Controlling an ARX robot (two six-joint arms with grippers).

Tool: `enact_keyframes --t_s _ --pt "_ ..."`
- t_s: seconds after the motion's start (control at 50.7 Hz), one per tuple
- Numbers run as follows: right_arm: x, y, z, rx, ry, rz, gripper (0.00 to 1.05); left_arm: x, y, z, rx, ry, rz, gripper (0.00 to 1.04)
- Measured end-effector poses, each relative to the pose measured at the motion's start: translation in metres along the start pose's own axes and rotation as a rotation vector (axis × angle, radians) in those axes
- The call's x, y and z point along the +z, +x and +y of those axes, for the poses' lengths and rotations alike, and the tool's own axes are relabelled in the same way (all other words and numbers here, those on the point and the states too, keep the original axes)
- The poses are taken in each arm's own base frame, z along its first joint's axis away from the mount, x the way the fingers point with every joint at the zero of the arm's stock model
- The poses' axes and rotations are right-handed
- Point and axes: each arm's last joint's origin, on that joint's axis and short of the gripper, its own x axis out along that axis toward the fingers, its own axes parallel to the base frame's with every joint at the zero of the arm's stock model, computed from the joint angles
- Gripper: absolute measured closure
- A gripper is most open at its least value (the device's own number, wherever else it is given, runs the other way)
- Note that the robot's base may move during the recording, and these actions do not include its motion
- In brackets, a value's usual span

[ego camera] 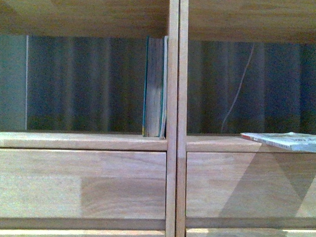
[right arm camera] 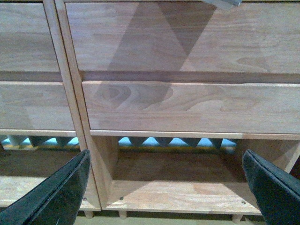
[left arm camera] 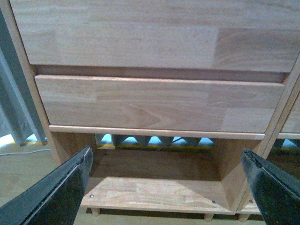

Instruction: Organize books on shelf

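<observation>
Teal book [ego camera: 155,87] upright against divider [ego camera: 171,98] | paperback [ego camera: 285,141] flat | print illegible

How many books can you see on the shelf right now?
2. A thick teal-covered book stands upright against the light-wood central divider in the left cubby; a thin pale paperback lies flat in the right cubby. Others may be hidden.

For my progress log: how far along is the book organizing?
Done, it seems: the teal book stands upright in the left cubby of the shelf, against the central divider. In hand: nothing; the left gripper and right gripper are both open and empty, facing the lower drawers. Left: the thin paperback lies flat at the right cubby's front edge, not yet stood up.
</observation>
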Motion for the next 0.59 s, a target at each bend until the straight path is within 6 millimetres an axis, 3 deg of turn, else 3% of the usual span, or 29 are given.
enact_keyframes --t_s 0.197,0.355,0.454,0.592 --pt "0.001 0.002 -0.001 0.081 0.09 0.073 0.07 0.0 0.0 0.0 -0.001 0.0 0.0 0.07" --pt "0.028 0.015 -0.013 0.102 0.281 0.04 0.07 0.0 0.0 0.0 0.0 0.0 0.0 0.07" --pt "0.06 0.036 -0.024 0.098 0.456 -0.01 0.07 0.0 0.0 0.0 0.0 0.0 0.0 0.07" --pt "0.075 0.071 -0.032 0.113 0.707 0.027 0.07 0.0 0.0 0.0 0.0 0.0 0.0 0.07"
